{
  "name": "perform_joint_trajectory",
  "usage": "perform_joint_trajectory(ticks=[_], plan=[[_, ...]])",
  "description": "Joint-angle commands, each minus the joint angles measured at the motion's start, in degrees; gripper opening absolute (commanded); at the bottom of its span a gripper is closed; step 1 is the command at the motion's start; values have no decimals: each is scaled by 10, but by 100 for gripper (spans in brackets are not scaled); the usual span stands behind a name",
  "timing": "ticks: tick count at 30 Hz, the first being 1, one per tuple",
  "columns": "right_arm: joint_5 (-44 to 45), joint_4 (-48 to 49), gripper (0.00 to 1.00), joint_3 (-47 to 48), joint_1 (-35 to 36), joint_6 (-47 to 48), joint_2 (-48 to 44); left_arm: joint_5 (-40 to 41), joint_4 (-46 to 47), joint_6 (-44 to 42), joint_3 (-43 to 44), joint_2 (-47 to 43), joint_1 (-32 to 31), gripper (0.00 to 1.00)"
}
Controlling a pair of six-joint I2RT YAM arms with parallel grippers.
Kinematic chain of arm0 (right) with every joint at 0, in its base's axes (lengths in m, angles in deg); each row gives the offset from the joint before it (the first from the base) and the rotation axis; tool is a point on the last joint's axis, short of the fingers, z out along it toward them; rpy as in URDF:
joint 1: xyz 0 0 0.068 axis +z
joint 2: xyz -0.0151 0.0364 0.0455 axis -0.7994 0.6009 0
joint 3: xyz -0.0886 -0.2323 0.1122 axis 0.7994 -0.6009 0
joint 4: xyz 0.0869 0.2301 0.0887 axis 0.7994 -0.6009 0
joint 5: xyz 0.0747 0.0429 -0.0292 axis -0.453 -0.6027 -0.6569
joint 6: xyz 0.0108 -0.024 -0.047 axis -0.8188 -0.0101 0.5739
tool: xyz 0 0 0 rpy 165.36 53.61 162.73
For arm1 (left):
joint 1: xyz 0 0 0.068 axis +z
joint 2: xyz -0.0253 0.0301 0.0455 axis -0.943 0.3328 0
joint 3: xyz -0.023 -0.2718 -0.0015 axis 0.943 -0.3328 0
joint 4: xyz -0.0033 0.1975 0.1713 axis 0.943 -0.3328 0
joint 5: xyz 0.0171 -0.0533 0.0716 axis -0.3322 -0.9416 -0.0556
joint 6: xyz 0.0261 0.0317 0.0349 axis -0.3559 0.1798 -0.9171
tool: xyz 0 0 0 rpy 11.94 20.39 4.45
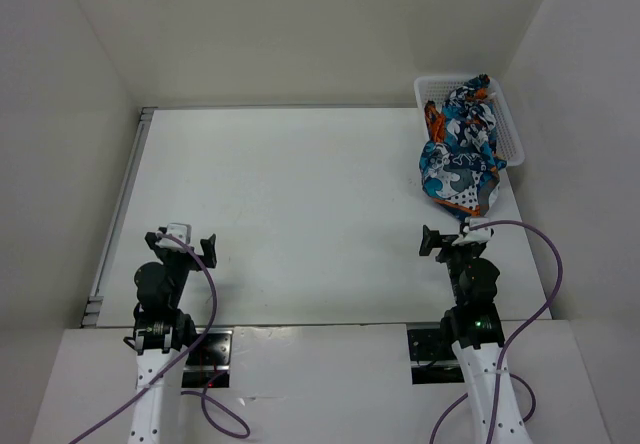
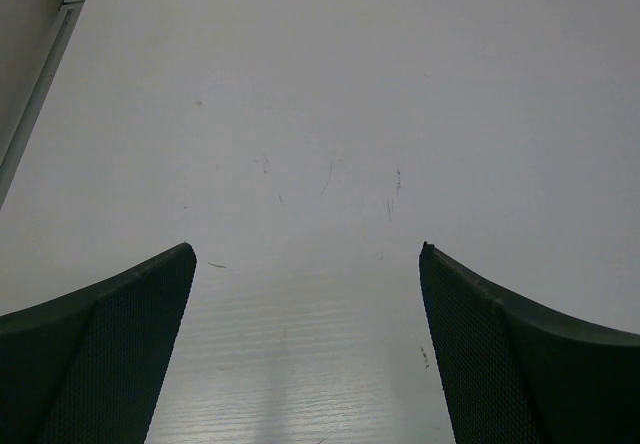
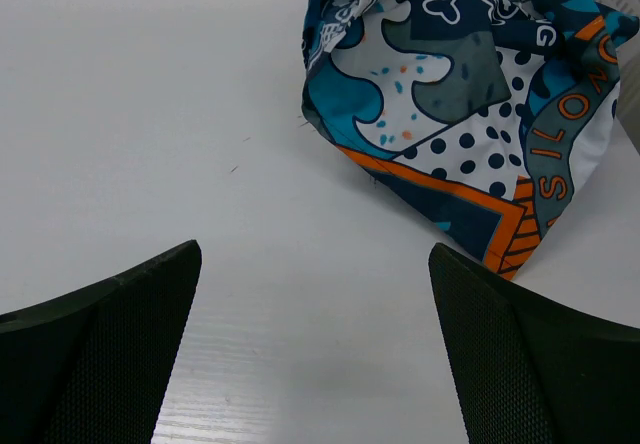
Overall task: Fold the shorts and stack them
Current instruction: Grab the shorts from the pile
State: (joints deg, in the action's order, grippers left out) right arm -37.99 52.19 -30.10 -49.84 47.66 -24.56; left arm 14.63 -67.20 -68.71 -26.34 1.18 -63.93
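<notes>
Left gripper [image 2: 305,254]: fingers spread wide, holding nothing, above the table [image 1: 300,184]. Right gripper [image 3: 315,252]: same, wide apart and empty, not touching cloth. Shorts [image 3: 460,104] lie bunched just ahead of it, spilling out of the white mesh basket [image 1: 432,88] at far right onto the table.

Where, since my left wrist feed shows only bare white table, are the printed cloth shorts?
Observer: The blue, teal and orange printed cloth shorts lie bunched at the far right, spilling from the white plastic mesh basket onto the white table.
Operator: Is the right gripper holding them?
Observer: No; the right gripper is open, just short of the cloth, touching nothing.
Operator: And my left gripper?
Observer: The left gripper sits at the near left, across the table from the shorts.
</notes>
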Motion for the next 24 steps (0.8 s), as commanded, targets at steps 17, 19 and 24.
perform_joint_trajectory(ticks=[17, 19, 24], plan=[[-351, 77, 100, -9, -1, 840, -5, -395, -9, -2, 22, -10, -2, 99], [-268, 216, 100, -1, -1, 662, -5, -360, 121, -2, 22, -3, -2, 99], [-199, 134, 100, 112, -1, 604, 24, -297, 76, -2, 119, 48, -13, 99]])
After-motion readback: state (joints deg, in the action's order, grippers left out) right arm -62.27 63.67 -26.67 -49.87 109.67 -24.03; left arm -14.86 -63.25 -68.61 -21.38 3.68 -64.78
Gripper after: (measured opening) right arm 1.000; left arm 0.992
